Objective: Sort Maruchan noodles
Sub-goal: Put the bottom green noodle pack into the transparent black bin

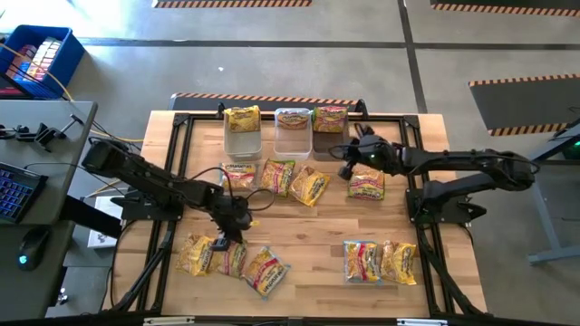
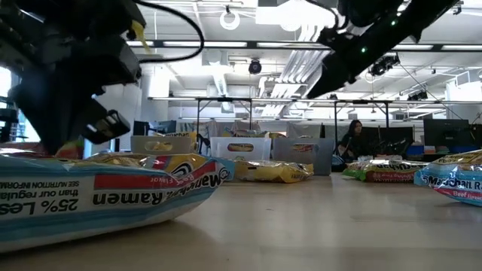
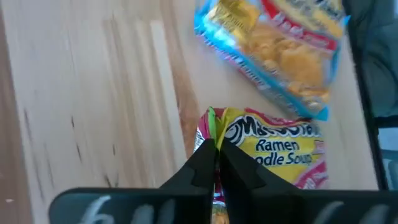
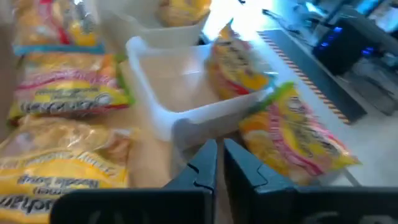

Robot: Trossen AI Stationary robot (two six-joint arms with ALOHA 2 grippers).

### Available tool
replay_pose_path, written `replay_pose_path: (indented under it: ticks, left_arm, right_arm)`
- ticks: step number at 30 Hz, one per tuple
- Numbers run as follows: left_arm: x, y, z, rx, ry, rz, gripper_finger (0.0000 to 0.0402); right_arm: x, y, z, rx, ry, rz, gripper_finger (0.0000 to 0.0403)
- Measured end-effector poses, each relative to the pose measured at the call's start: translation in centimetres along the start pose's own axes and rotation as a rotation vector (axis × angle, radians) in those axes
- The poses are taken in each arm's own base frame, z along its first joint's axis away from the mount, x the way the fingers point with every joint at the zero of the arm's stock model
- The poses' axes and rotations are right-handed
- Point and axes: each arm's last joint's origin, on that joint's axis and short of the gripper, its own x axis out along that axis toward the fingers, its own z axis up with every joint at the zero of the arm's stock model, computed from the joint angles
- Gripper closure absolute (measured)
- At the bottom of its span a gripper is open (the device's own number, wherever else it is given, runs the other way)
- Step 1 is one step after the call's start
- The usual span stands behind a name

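A: Where were the packets (image 1: 313, 186)?

B: Spread over the wooden table (image 1: 308, 237). Four lay in a loose row just in front of three bins (image 1: 293, 132) at the far edge, three sat near the front left, and a pair near the front right. One packet lay in each bin.

A: How did they look?

B: Flat, crinkly plastic, mostly yellow and orange. Some had green ends, some red or pink print, and one by the front right had blue edging. In the low view the nearest packet (image 2: 105, 188) showed a pale blue wrapper with a red band and "Ramen" printed upside down.

A: And the left gripper (image 1: 220, 243)?

B: It was down at the front-left group. In its wrist view the fingers (image 3: 202, 163) were pressed together at the edge of a yellow packet (image 3: 273, 149) with a green end. Whether any wrapper was pinched between them, I couldn't tell.

A: The right gripper (image 1: 345, 171)?

B: Above the table near the rightmost bin, beside a packet (image 1: 366, 183) lying there. Its fingers (image 4: 202, 165) were nearly together with nothing between them, pointing at a clear bin (image 4: 186, 93).
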Motion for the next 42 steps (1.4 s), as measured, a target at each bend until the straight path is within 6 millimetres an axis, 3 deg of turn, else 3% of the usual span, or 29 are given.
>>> replay_pose_path:
  ticks: [3,7,14,22,34,42]
  left_arm:
    - [-1.0,0.0,0.3,0.013,-0.048,0.01,0.04]
    - [-2.7,0.3,0.8,0.015,-0.15,0.108,0.0401]
    - [-5.6,0.6,1.9,-0.018,-0.399,0.397,0.0401]
    - [-6.6,0.6,3.7,-0.027,-0.641,0.556,0.0401]
    - [-7.4,0.5,4.7,-0.05,-0.799,0.642,0.0401]
    - [-7.6,0.8,4.7,-0.096,-0.821,0.657,0.0401]
  right_arm:
    - [-1.0,-0.5,0.3,0.08,-0.037,0.063,0.037]
    - [-0.9,0.2,-0.3,0.127,-0.03,0.291,0.0333]
    - [1.6,2.8,-1.0,0.257,-0.023,0.475,0.0251]
    - [4.7,6.1,-0.4,0.355,-0.09,0.582,0.0164]
    - [8.0,10.3,2.8,0.374,-0.072,0.663,0.0146]
    - [8.7,11.9,5.6,0.368,-0.099,0.698,0.0146]
